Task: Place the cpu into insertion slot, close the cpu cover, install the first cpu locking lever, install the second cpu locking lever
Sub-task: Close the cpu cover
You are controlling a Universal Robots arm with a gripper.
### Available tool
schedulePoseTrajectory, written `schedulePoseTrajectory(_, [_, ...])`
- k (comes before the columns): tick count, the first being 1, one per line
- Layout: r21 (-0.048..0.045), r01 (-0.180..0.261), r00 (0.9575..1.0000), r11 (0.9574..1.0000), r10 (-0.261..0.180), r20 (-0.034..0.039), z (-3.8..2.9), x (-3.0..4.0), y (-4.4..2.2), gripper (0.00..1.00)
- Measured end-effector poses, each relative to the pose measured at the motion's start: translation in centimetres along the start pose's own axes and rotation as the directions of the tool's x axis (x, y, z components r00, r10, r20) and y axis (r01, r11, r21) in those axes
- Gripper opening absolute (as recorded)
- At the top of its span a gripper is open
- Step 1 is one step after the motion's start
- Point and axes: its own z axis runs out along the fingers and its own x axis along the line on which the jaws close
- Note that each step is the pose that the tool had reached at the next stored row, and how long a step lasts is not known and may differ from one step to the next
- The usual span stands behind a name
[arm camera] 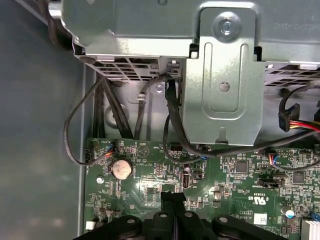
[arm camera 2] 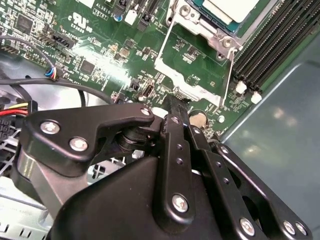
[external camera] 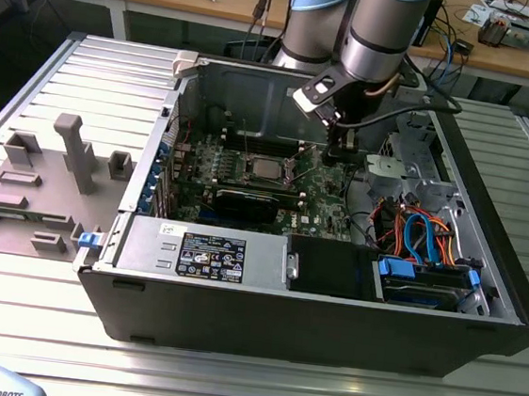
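Note:
The cpu (external camera: pixel 268 168), a small square with a pale silver top, lies in the insertion slot (arm camera 2: pixel 197 17) on the green motherboard; its corner (arm camera 2: pixel 231 7) also shows in the second wrist view. The cpu cover (arm camera 2: pixel 165 65), a thin silver frame, stands swung open away from the slot, and green board shows through its window. A thin wire locking lever (arm camera 2: pixel 231 70) runs along one side of it. My gripper (external camera: pixel 340 157) hangs inside the case to the exterior view's right of the cpu. It is shut, its black fingertips together (arm camera 2: pixel 175 101) over the board near the coin battery.
Long black memory slots (arm camera 2: pixel 280 45) run beside the slot. A black expansion card (external camera: pixel 245 201) lies nearer the camera than the cpu. A metal drive bracket (arm camera: pixel 225 90), black cables (arm camera: pixel 172 115) and a coin battery (arm camera: pixel 121 170) surround my fingers. Case walls (external camera: pixel 257 88) close in.

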Motion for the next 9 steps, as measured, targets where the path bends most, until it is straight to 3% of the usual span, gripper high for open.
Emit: schedulePoseTrajectory(9, [0.0000,0.000,1.0000,1.0000,0.000,-0.0002,0.04,0.05,-1.22,0.11])
